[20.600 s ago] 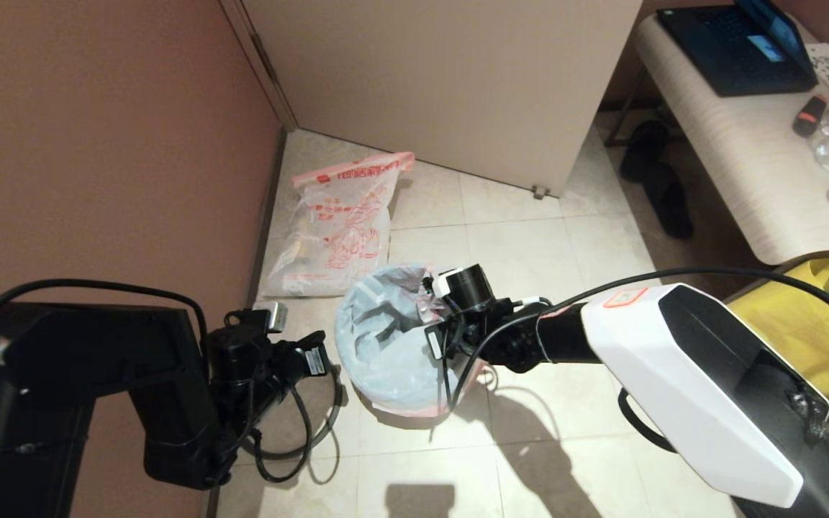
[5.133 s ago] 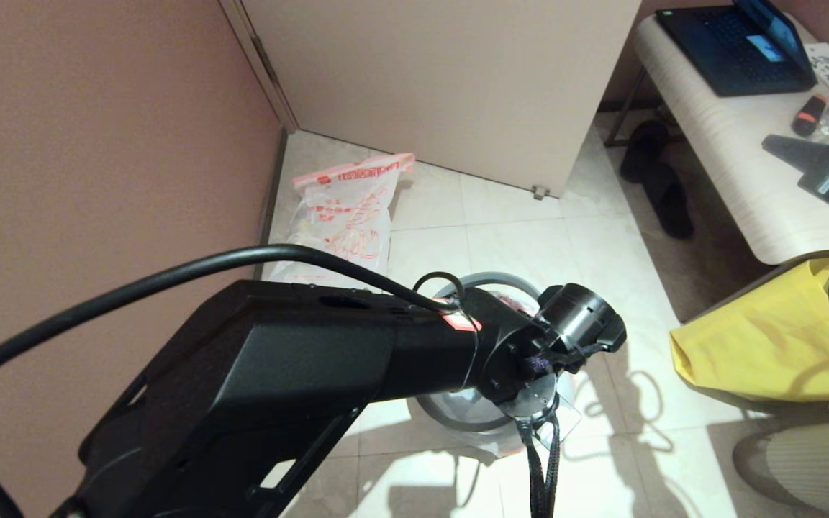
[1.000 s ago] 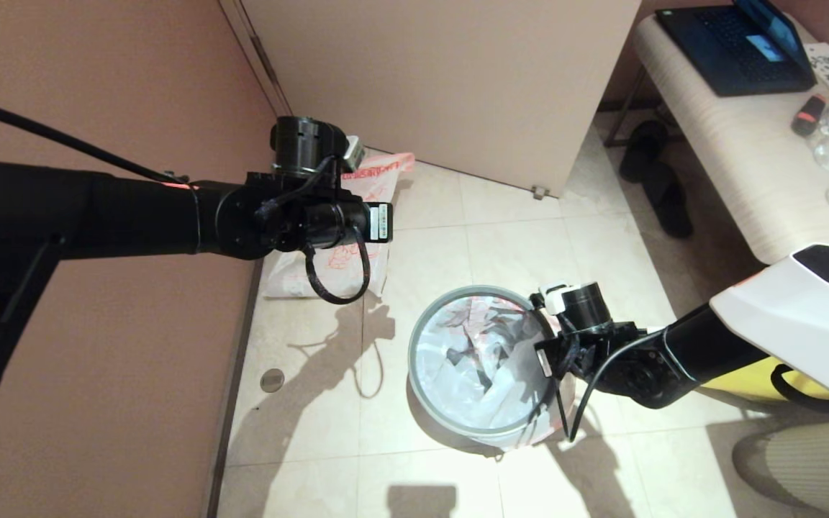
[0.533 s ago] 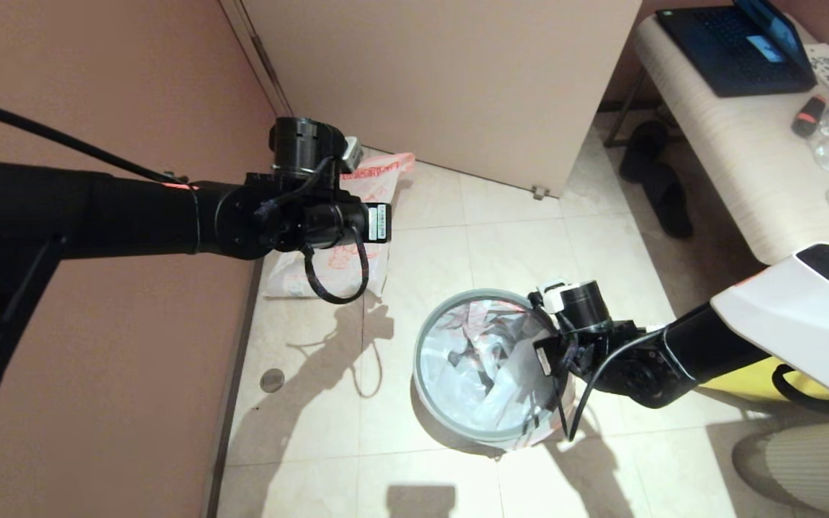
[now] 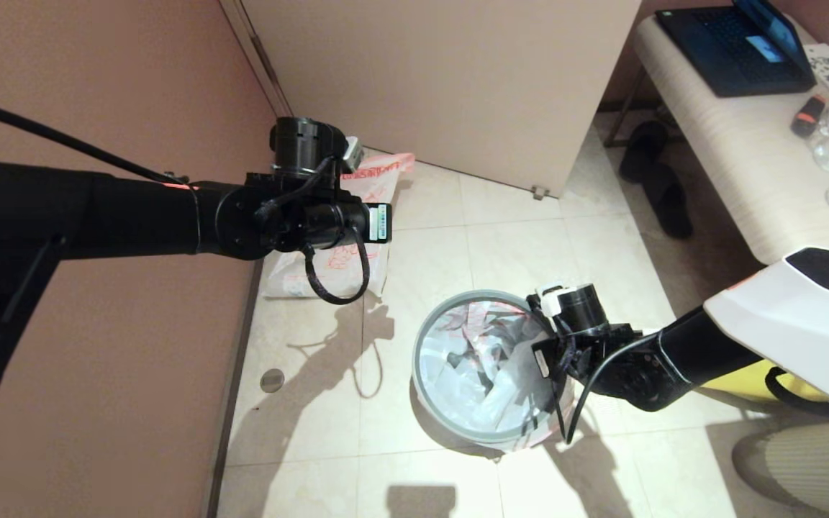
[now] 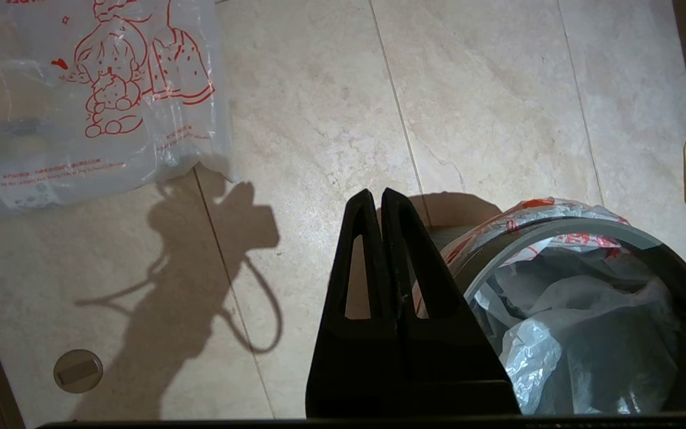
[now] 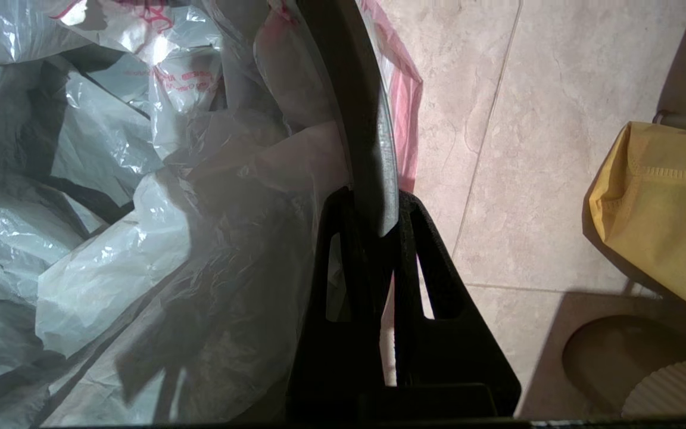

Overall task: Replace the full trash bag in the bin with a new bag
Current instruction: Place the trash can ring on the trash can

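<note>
The bin (image 5: pixel 483 432) stands on the tiled floor (image 5: pixel 529 237) near the middle of the head view, lined with the new bag (image 5: pixel 468 370), whose crinkly film sags into the dark inside. The grey ring (image 5: pixel 429 338) sits on top, and the bag's pink band (image 7: pixel 405 101) hangs out over the outside of the rim on the robot's right side.

The right gripper (image 7: pixel 373 205) is at that right edge of the bin — its two black fingers are clenched on the ring, one finger inside against the bag, the other outside by the pink band. In the head view the right wrist (image 5: pixel 580 338) leans over the rim from the right.

The left gripper (image 6: pixel 377 199) hangs in the air to the bin's left and farther back, fingers pressed together with nothing between them. It touches neither bag nor bin.

The full bag (image 5: pixel 357 255) lies flat on the floor by the brown wall (image 5: pixel 98 86), well apart from the bin and partly hidden behind the left arm (image 5: pixel 134 216); its red cartoon print shows clearly in the left wrist view.

A yellow bag (image 7: pixel 658 202) sits to the right of the bin, apart from it. A laptop (image 5: pixel 735 47) rests on the bench (image 5: pixel 745 165) at the far right, with black slippers (image 5: pixel 655 180) on the floor below.
</note>
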Robot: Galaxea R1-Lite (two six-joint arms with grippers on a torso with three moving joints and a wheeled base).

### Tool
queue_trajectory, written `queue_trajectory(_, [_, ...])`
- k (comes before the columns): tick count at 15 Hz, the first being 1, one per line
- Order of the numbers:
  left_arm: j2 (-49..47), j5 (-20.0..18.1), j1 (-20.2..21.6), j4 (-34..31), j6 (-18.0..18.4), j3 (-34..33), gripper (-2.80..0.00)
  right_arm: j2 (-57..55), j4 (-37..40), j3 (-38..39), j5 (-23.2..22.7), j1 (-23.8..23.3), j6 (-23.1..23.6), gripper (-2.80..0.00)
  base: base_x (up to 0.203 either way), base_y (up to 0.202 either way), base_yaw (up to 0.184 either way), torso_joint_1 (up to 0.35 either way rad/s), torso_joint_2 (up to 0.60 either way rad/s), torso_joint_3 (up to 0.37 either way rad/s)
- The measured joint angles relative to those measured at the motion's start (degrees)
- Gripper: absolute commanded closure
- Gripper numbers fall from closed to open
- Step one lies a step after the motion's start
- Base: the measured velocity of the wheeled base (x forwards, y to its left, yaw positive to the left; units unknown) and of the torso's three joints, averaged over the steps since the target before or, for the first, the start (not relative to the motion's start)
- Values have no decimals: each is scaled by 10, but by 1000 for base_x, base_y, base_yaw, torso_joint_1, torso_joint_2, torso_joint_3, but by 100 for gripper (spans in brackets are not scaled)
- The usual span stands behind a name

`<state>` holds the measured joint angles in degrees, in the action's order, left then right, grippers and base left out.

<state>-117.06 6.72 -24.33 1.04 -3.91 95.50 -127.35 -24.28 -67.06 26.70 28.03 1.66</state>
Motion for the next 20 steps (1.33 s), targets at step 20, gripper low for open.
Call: queue_trajectory(20, [-7,-104,-18,-9,-60,-227,0,-57,-11,-48,-6,-6,18,0,0,0,0,0,0,0])
